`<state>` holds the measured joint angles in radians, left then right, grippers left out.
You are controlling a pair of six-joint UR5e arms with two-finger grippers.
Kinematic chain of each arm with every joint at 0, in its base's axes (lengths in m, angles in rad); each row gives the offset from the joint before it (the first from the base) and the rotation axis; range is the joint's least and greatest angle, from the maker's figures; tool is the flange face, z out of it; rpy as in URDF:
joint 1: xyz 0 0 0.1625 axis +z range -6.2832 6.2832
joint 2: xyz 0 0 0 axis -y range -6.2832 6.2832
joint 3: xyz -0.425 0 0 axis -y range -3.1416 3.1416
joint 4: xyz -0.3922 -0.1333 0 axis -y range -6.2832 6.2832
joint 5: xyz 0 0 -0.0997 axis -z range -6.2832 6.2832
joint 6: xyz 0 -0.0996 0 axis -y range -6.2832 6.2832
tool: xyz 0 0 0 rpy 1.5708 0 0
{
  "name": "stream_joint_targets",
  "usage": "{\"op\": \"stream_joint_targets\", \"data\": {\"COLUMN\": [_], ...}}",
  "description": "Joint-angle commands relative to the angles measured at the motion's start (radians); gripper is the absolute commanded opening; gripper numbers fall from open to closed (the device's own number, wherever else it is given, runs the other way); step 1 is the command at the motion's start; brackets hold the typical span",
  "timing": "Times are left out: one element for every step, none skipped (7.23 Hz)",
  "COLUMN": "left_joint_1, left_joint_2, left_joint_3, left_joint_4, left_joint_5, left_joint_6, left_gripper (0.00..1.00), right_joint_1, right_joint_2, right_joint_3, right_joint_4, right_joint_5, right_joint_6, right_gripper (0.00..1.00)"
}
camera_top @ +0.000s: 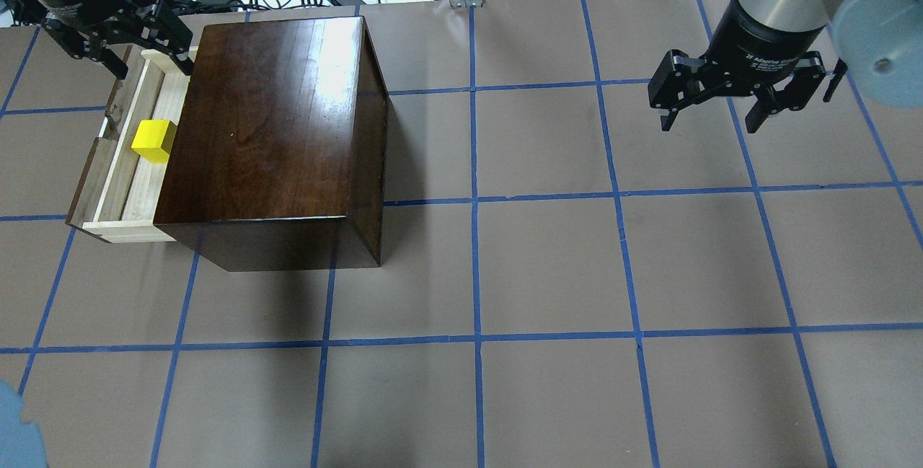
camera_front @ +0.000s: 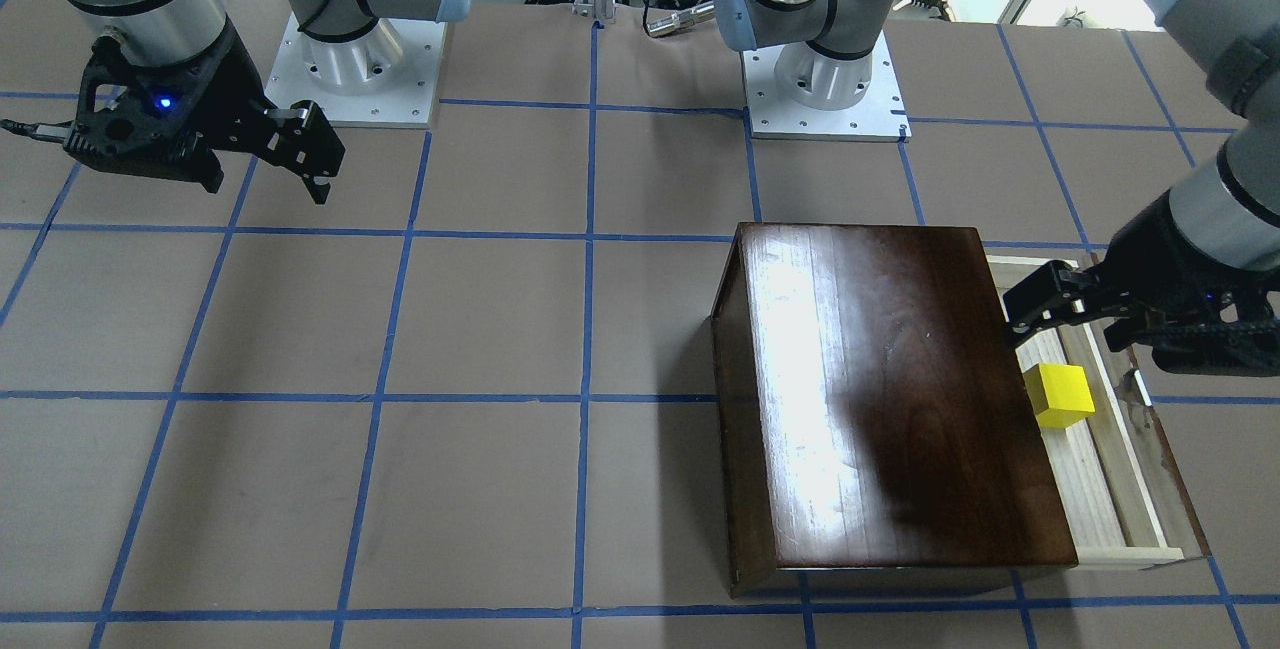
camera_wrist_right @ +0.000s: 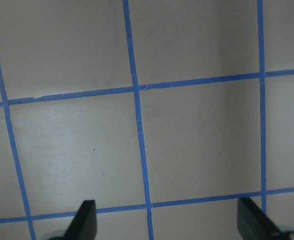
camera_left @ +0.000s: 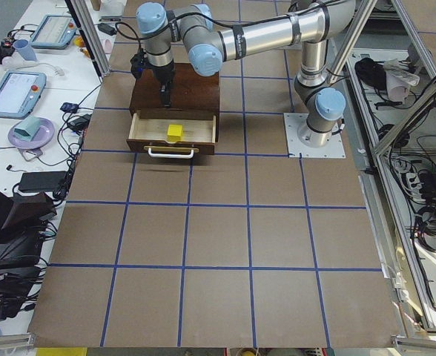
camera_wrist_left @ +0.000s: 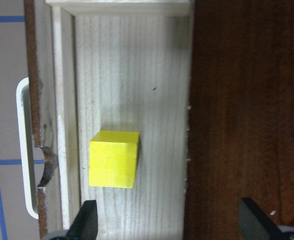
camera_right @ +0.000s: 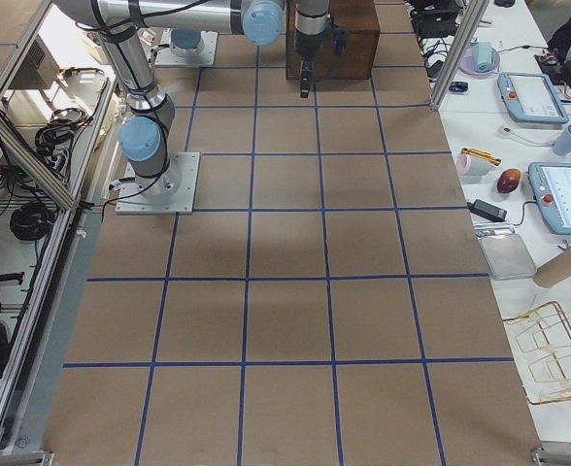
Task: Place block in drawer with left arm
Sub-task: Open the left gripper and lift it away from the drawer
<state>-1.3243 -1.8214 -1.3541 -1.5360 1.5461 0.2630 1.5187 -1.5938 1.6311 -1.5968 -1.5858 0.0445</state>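
Taped brown counter (camera_top: 548,259) carries the pulled-out drawer (camera_top: 137,194), where the block (camera_top: 153,140) sits just along its length from the empty, wide-spread left gripper (camera_top: 153,66) overhead.

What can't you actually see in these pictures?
- Rear of the drawer: overhead view, hidden inside the dark box.
- Block and drawer: exterior right view, behind the box.
- Fingers of the left gripper: left wrist view, mostly cut off by the bottom edge.
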Motion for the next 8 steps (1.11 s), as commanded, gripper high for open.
{"op": "stream_joint_targets", "data": {"left_joint_1": [-0.097,-0.128,-0.151,-0.182,-0.197,-0.197,-0.202,-0.214], "left_joint_2": [0.042,0.054,0.063,0.095,0.129,0.151,0.163,0.172], "left_joint_3": [-0.014,-0.017,-0.049,-0.093,-0.13,-0.154,-0.17,-0.195], "left_joint_4": [-0.025,-0.045,-0.049,-0.049,-0.049,-0.047,-0.05,-0.05], "left_joint_5": [0.005,0.005,0.0,0.003,0.003,0.005,0.0,0.003], "left_joint_6": [-0.071,-0.127,-0.187,-0.232,-0.238,-0.24,-0.243,-0.243], "left_gripper": [1.0,1.0,1.0,1.0,1.0,1.0,1.0,1.0], "right_joint_1": [-0.002,-0.002,-0.002,-0.002,0.0,0.0,0.0,0.0], "right_joint_2": [0.0,0.0,0.0,0.0,0.0,0.0,0.0,0.0], "right_joint_3": [0.0,0.001,0.0,0.001,0.0,0.0,0.0,0.0], "right_joint_4": [0.0,0.0,0.0,0.0,0.0,0.0,0.0,0.0], "right_joint_5": [0.0,0.0,0.001,0.0,0.0,0.0,0.0,0.0], "right_joint_6": [0.0,0.0,0.0,0.0,0.0,0.0,0.0,0.0], "right_gripper": [1.0,1.0,1.0,1.0,1.0,1.0,1.0,1.0]}}
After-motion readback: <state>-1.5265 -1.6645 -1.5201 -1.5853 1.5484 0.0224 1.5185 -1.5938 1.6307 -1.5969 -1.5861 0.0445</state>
